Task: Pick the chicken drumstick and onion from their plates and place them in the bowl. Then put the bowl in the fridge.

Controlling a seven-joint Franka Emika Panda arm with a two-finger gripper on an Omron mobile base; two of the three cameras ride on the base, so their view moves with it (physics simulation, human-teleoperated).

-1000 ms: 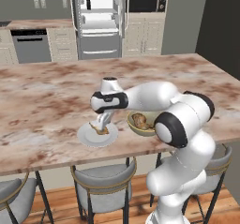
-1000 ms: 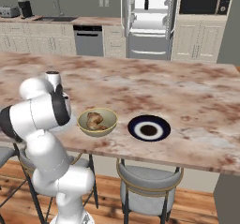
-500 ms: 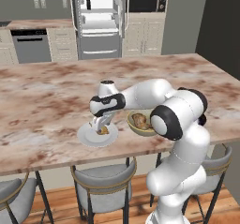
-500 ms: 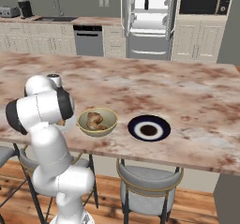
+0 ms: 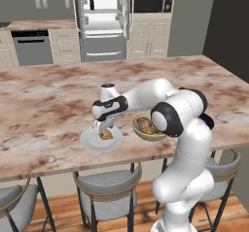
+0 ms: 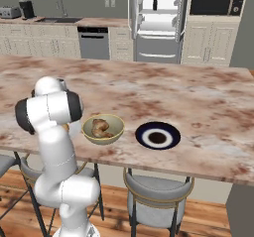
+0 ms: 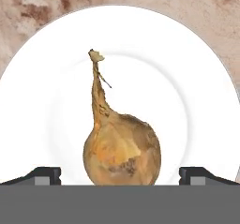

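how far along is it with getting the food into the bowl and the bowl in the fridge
Done: the chicken drumstick lies in the bowl, and the dark plate beside it is bare.
In hand: the open gripper is low over the white plate, its fingertips either side of the onion, not yet gripping.
Left: move the onion into the bowl, then carry the bowl to the fridge, which stands open.

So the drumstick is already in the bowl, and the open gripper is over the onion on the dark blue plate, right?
Not quite. The onion lies on a white plate, as the hand view shows; the dark plate has no food on it. The drumstick is in the bowl, and the open gripper is over the onion.
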